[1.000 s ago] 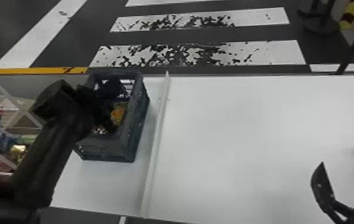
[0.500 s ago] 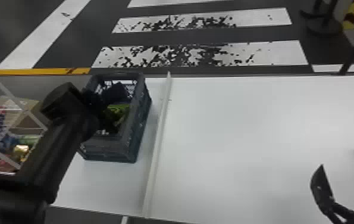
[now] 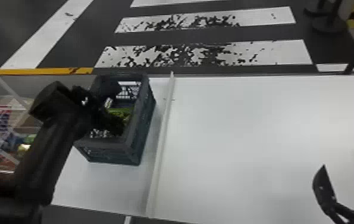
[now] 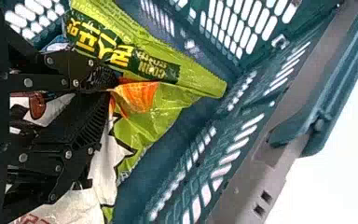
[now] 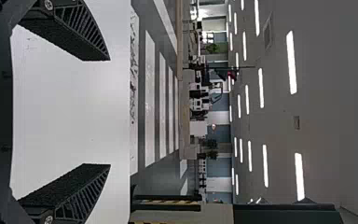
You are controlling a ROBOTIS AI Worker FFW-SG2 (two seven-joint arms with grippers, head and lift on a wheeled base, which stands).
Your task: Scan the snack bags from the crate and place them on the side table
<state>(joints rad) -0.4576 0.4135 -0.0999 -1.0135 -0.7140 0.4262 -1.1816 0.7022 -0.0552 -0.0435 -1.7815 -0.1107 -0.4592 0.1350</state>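
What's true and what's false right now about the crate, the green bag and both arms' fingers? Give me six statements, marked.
1. The crate stands left of the white strip. True.
2. The left fingers are closed on the green bag. True.
3. The green bag lies outside the crate. False: it is inside.
4. The right fingers are spread apart. True.
5. The right fingers grip a bag. False: they hold nothing.
6. The left fingers are outside the crate. False: they are down in it.
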